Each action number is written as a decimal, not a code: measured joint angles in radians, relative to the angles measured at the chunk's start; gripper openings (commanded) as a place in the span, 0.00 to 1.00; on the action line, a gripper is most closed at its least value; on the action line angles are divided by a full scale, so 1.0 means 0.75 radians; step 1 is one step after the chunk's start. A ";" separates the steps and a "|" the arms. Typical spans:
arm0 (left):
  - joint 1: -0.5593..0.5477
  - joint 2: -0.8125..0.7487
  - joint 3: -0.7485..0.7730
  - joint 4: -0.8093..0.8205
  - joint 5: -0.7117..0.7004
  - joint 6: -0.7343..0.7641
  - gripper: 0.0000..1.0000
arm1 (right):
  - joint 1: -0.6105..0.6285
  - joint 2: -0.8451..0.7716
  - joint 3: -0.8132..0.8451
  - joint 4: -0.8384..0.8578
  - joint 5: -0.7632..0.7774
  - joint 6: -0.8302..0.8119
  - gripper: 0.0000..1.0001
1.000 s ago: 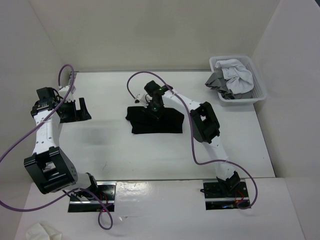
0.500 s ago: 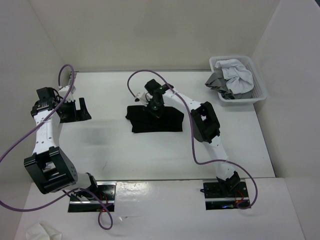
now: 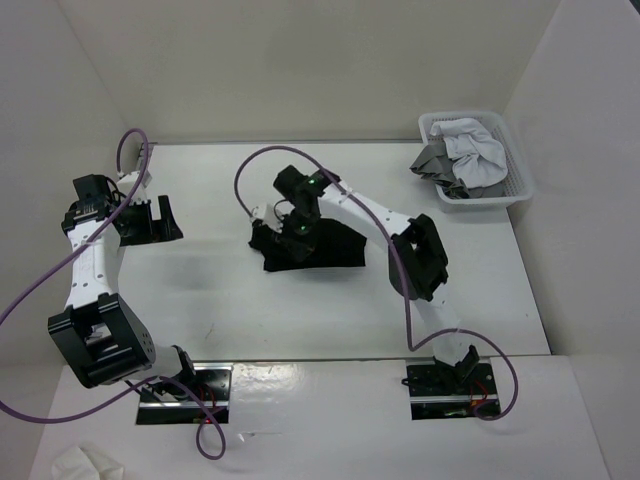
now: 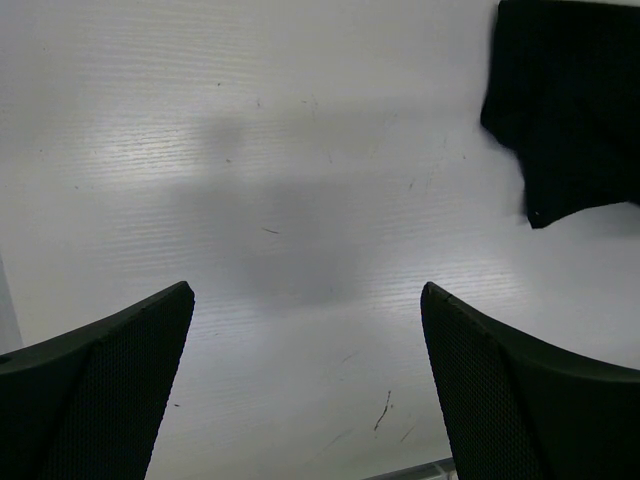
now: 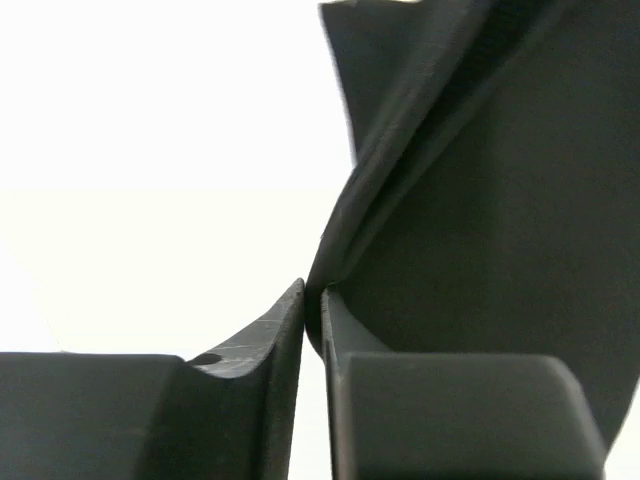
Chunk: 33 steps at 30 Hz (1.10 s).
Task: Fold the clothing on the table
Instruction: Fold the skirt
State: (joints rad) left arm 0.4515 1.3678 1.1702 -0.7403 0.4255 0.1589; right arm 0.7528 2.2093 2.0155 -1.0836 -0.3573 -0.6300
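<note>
My right gripper, pinching the plain black soft fabric garment, has pulled its edge leftward, so a fold begins; my left gripper is wide open.

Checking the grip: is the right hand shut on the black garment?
Shut: the right hand has its fingers nearly meeting, pinching a lifted edge of the black garment between them.

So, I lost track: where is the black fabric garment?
Top view: the black fabric garment lies centred on the white table, its left part pinched by the right gripper.

On table: clothing at centre, basket far-right corner.
</note>
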 measured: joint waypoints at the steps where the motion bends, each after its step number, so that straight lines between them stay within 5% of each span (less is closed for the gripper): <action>1: 0.000 0.000 0.000 -0.001 0.001 0.000 1.00 | 0.024 -0.006 -0.004 -0.035 -0.033 -0.028 0.20; 6: 0.000 0.001 0.000 -0.004 0.007 0.003 1.00 | 0.184 -0.020 -0.115 -0.158 -0.130 -0.136 0.58; 8: 0.000 0.001 0.000 -0.006 0.010 0.005 1.00 | 0.260 -0.018 -0.190 -0.187 -0.123 -0.163 0.62; 14: 0.000 0.000 0.000 -0.021 0.014 0.028 1.00 | 0.276 -0.010 -0.216 -0.230 -0.128 -0.159 0.65; 24: 0.000 -0.001 0.000 -0.021 0.030 0.032 1.00 | -0.364 -0.107 -0.334 0.207 0.126 0.207 0.65; 33: 0.000 -0.001 0.000 -0.019 0.054 0.031 1.00 | -0.322 -0.197 -0.566 0.288 0.235 0.296 0.65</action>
State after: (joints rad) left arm 0.4515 1.3670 1.1702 -0.7547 0.4664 0.1822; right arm 0.5110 2.0613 1.5909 -0.8677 -0.1806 -0.4084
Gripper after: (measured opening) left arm 1.001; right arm 0.647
